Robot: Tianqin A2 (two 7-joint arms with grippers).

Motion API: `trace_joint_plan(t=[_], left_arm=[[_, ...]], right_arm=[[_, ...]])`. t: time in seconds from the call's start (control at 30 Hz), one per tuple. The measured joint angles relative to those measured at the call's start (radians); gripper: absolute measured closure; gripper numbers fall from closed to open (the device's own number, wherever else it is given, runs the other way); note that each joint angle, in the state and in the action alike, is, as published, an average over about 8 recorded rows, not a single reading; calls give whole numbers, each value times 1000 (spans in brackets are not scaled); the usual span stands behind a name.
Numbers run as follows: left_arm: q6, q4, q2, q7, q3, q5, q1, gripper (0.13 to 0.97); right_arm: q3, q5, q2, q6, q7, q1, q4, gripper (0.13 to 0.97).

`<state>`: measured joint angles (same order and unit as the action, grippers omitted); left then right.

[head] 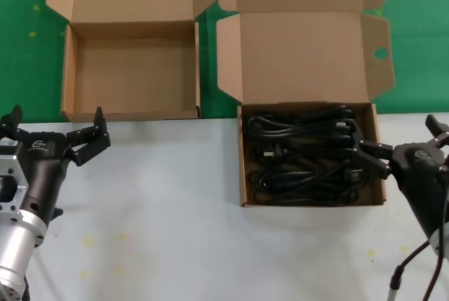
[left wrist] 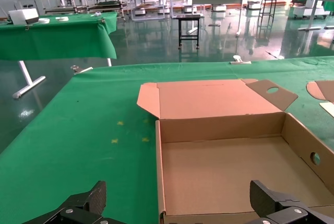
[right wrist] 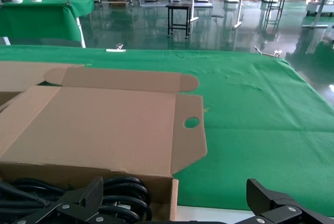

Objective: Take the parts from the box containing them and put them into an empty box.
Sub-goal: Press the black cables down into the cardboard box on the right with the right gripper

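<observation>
two open mailer boxes sit side by side at the far edge of the white table top (head: 175,203), lids folded back over the green cloth (head: 21,48).

full box (head: 312,154): on the robot's right, rounded wing flaps on the lid, round hole in one wing. the tray holds the power cords (head: 302,150), black coils and plugs tangled together and filling it from wall to wall. right wrist view shows the same cords (right wrist: 120,190) just in front of the far wall.

empty box (head: 133,69): on the robot's left, plain lid with slanted edges, hole near one corner. its floor is bare cardboard in the left wrist view (left wrist: 229,172).

right gripper (head: 400,143): at the right wall of the full box, one finger reaching over the rim and above the cords, the other outside. jaws spread wide, nothing between them; fingers (right wrist: 78,203) far apart in its wrist view.

left gripper (head: 52,129): over the table just in front of the empty box's near left corner, jaws wide apart, holding nothing.
</observation>
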<state>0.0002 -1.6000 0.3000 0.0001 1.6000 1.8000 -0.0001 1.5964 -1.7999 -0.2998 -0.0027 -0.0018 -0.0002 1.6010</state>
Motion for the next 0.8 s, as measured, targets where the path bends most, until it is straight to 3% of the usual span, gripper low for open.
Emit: trace_joint_plan(t=[0.8], left_arm=[[0, 0, 0, 0, 0, 0, 0, 161]], right_arm=[[0, 0, 0, 0, 0, -1, 1, 129]])
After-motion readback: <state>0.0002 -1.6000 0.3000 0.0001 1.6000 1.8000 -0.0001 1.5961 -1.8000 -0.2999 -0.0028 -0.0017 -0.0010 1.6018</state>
